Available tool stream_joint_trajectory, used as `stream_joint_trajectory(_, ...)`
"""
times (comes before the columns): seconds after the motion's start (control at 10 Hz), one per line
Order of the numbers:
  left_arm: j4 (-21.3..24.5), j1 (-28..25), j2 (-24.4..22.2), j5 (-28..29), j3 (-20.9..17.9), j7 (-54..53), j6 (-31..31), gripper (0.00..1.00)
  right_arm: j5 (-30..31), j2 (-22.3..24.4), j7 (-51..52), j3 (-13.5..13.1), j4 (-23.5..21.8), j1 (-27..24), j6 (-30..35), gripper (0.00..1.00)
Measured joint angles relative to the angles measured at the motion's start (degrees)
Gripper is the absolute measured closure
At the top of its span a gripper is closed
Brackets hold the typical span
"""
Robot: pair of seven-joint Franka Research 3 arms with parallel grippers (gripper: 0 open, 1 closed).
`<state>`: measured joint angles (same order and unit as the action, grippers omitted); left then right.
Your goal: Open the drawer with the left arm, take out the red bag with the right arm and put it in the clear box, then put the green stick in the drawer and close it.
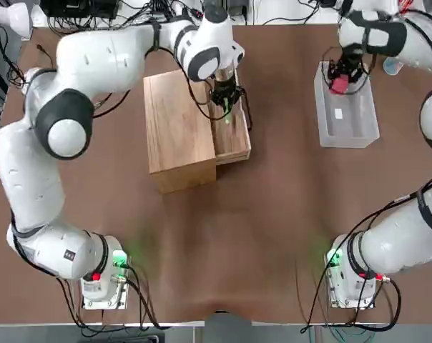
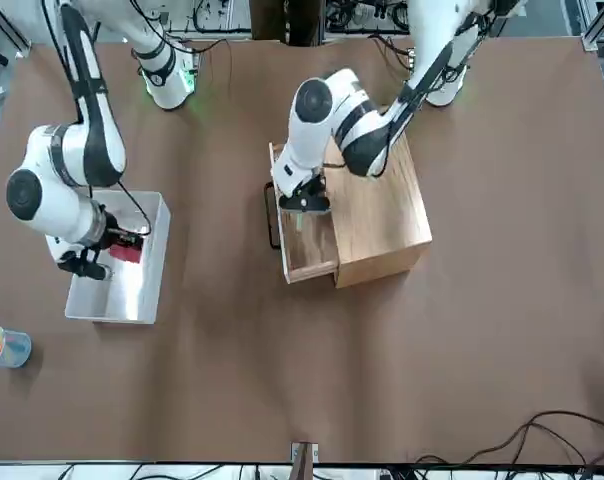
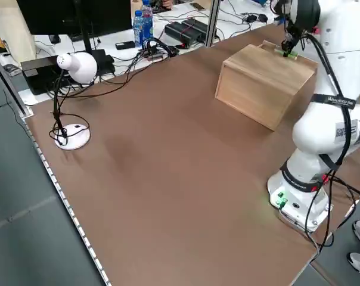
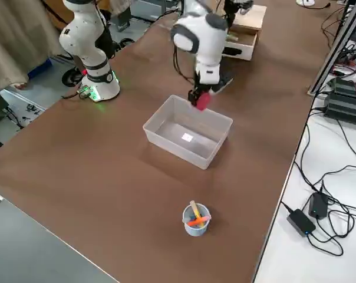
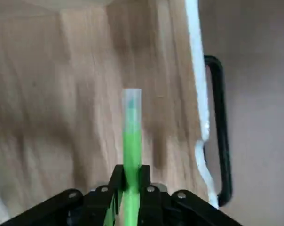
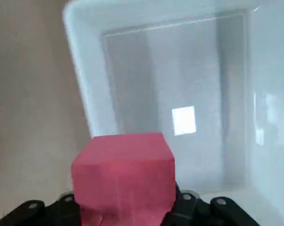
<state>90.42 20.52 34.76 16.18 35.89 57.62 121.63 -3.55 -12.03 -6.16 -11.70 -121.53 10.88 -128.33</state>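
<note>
Right claw (image 6: 125,207): clamped on small soft red bag (image 6: 123,176), above clear plastic box's (image 1: 366,132) far end.
Left claw (image 5: 130,181): clamped on thin green stick (image 5: 131,136), over open light-wood drawer (image 1: 232,140).

We see open brown tabletop (image 1: 273,214) between the light-wood box (image 1: 177,132) and the translucent plastic bin (image 1: 348,121). Our left hand (image 1: 227,100) hangs over the pulled-out shallow wooden drawer (image 1: 232,139), and our right hand (image 1: 341,78) over the bin's far end.
</note>
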Motion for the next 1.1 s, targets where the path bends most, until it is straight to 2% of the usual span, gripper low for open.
stream_joint_trajectory(0.1,-0.4,0.3,1.2,0.6,0.0,0.4,0.0,0.8,0.1,0.0,3.4,0.1,-3.7,-1.2,-6.2,0.39)
stream_joint_trajectory(0.2,-0.7,0.3,1.6,0.7,0.0,0.8,0.0,0.69,0.2,-0.1,7.2,0.1,-5.8,-2.4,-10.9,0.39)
stream_joint_trajectory(0.4,-1.8,0.1,1.3,0.8,-0.1,1.1,0.0,0.39,0.2,-1.1,11.6,0.1,-7.3,-4.7,-14.5,0.39)
stream_joint_trajectory(0.6,-2.9,-2.4,-1.0,0.8,0.0,1.3,-0.1,0.1,0.2,-2.6,12.1,0.3,-7.3,-4.9,-15.5,0.33)
stream_joint_trajectory(0.7,-3.1,-5.9,-3.1,0.4,0.6,1.3,-0.5,0.05,0.2,-3.0,12.1,0.4,-7.3,-4.9,-15.8,0.28)
stream_joint_trajectory(0.8,-3.2,-9.7,-5.6,0.0,1.6,0.5,-2.9,0.05,0.2,-3.1,12.1,0.4,-7.2,-4.9,-15.8,0.22)
stream_joint_trajectory(1.0,-3.2,-12.8,-11.6,-0.4,1.4,-3.8,-12.8,0.05,0.2,-3.0,12.1,0.6,-6.0,-4.9,-15.6,0.17)
stream_joint_trajectory(1.1,-3.1,-13.4,-14.3,-1.0,0.4,-7.2,-17.0,0.05,0.2,-3.0,11.3,1.0,-4.2,-4.9,-13.3,0.16)
